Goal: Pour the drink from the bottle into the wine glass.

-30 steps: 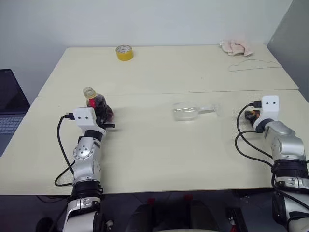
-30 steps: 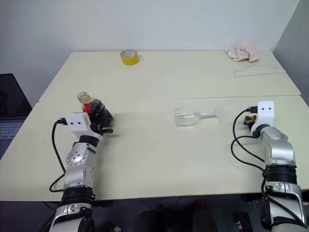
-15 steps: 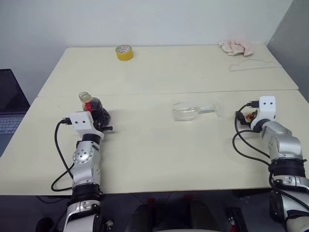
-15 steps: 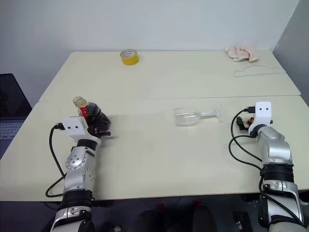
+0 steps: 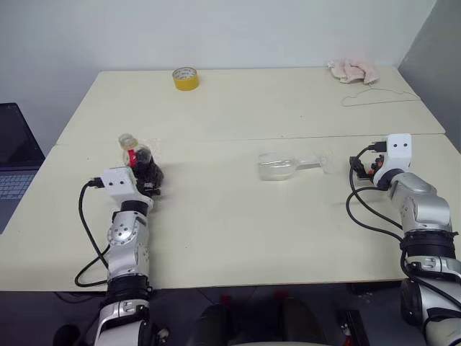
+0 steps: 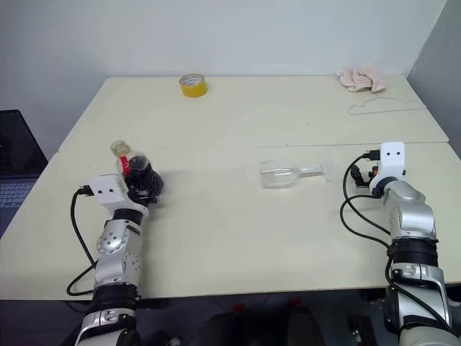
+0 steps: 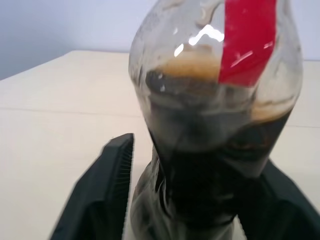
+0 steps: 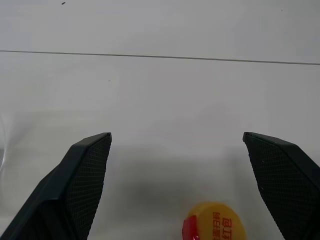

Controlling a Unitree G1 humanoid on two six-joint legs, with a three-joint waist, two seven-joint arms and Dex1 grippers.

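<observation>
Left eye view: the bottle (image 5: 141, 162) of dark drink (image 7: 210, 175) stands on the worktop (image 5: 238, 216) at the left, between the parted fingers of the left end effector (image 5: 149, 182). The wine glass (image 5: 279, 166) lies on its side mid-worktop. At right, the right end effector (image 8: 185, 175) gapes wide above a yellow cap (image 8: 214, 222).

The bottle (image 5: 141, 160) is standing on the near table (image 5: 230, 223), at its left, between the left gripper's (image 7: 195, 200) fingers. The wine glass (image 5: 287, 165) is lying on its side at centre. A cap (image 8: 214, 222) is lying at the right, below the right gripper (image 8: 190, 185). On the far table (image 5: 259, 101), a tape roll (image 5: 185, 78) is sitting at the left, a cloth (image 5: 353, 71) at the right.
</observation>
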